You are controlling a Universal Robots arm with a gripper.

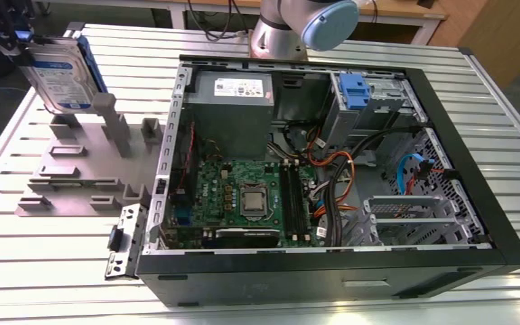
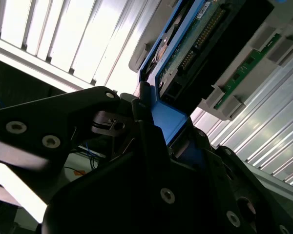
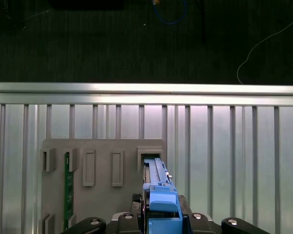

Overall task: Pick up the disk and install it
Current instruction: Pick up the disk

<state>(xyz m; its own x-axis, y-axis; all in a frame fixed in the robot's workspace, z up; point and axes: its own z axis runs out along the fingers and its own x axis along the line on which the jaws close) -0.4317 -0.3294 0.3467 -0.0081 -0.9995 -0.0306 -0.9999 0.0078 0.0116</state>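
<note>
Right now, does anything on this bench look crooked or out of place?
Only the disk: at the exterior view's left it leans off upright over the grey holder, with the jaws shut on its upper end. The computer case lies open, its cables loose; nothing looks spilled or broken.

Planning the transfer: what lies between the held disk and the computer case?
In the exterior view: the grey fixture's upright posts on bare slatted table, between disk and case.
</note>
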